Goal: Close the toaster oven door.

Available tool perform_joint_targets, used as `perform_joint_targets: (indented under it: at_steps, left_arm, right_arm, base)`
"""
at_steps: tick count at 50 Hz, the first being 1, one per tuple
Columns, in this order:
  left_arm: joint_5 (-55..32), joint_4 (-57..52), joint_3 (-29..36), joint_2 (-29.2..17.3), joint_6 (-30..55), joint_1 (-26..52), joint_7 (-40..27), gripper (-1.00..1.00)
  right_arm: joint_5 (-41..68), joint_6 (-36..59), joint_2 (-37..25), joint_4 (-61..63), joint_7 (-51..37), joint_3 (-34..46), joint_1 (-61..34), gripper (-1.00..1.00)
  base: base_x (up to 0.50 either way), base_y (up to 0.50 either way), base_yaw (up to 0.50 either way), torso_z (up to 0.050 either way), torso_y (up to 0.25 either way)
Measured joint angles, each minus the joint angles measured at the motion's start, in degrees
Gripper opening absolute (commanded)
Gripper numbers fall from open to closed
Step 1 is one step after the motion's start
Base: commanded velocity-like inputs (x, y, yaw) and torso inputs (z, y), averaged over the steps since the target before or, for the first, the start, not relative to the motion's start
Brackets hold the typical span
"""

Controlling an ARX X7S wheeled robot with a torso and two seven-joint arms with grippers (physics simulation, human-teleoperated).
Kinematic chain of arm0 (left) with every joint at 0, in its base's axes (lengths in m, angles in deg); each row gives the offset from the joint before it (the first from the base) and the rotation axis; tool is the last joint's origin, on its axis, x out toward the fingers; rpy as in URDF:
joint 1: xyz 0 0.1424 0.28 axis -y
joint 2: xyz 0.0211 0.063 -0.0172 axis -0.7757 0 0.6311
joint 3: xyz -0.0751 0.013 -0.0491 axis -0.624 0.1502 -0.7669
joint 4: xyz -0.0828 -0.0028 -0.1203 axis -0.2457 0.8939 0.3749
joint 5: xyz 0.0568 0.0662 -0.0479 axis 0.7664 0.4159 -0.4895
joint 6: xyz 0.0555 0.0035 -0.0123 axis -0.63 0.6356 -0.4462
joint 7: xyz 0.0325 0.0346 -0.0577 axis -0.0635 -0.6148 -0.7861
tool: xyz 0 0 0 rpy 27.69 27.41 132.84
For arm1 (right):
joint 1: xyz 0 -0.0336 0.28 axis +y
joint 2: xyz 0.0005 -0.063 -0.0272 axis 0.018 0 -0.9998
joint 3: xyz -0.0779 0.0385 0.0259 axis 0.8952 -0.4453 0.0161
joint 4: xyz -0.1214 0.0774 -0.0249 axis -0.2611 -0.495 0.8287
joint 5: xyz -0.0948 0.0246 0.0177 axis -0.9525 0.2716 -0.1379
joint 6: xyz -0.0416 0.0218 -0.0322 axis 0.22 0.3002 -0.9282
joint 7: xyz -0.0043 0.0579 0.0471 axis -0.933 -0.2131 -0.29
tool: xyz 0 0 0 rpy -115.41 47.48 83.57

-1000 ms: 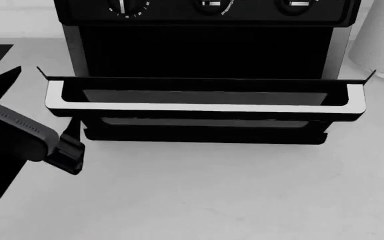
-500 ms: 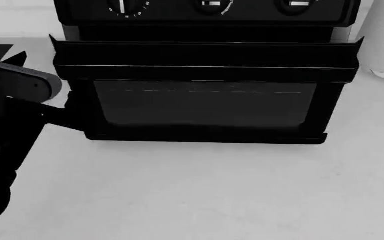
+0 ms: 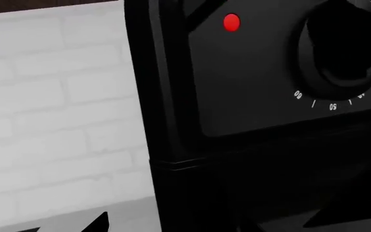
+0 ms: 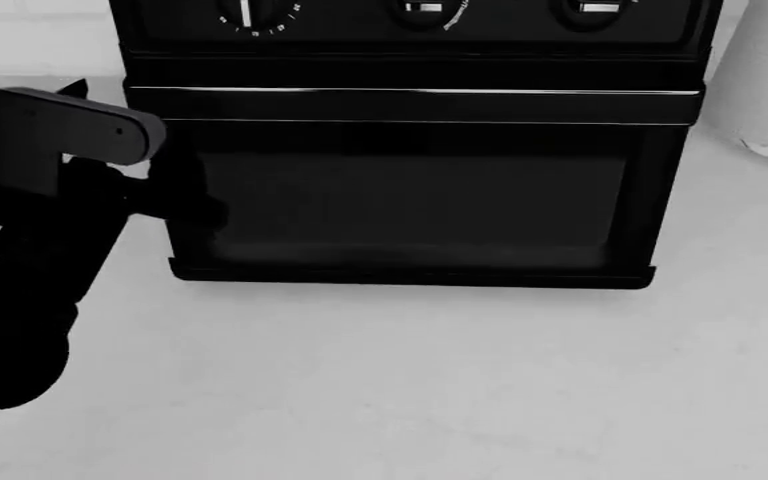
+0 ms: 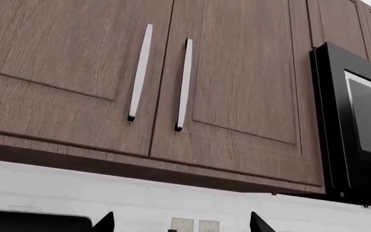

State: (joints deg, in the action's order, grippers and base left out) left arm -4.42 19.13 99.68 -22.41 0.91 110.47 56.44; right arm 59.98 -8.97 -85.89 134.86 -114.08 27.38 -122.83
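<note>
The toaster oven (image 4: 411, 40) stands at the back of the counter, with three knobs across its top panel. The toaster oven door (image 4: 411, 200) stands upright against the oven front, its silver bar handle (image 4: 411, 92) along the top edge. My left gripper (image 4: 177, 205) is against the door's left edge and looks open and empty. In the left wrist view one fingertip (image 3: 98, 223) shows against the counter, and the other is lost against the black oven side (image 3: 172, 121). My right gripper (image 5: 180, 223) is open and empty, pointing up at the cabinets, and is out of the head view.
A white roll (image 4: 764, 70) stands right of the oven. Pale countertop (image 4: 424, 380) lies in front. A white brick wall (image 3: 56, 96) is behind. The right wrist view shows wooden cabinets (image 5: 140, 72), a black microwave (image 5: 359, 121) and wall outlets (image 5: 192, 224).
The door has swung up from partly open to upright against the oven front. My left gripper has risen with it along the door's left edge.
</note>
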Motion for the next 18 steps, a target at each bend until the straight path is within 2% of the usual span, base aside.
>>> perform_joint_targets:
  at_steps: [18]
  left_arm:
    - [1.7,-0.02,-0.63,-0.01,-0.05,-0.62,-1.27,1.0]
  right_arm:
    - [0.14,-0.53,-0.29,0.25,-0.12,-1.48,1.98,1.0]
  base:
    - [0.02,-0.01,-0.02,0.001,0.0]
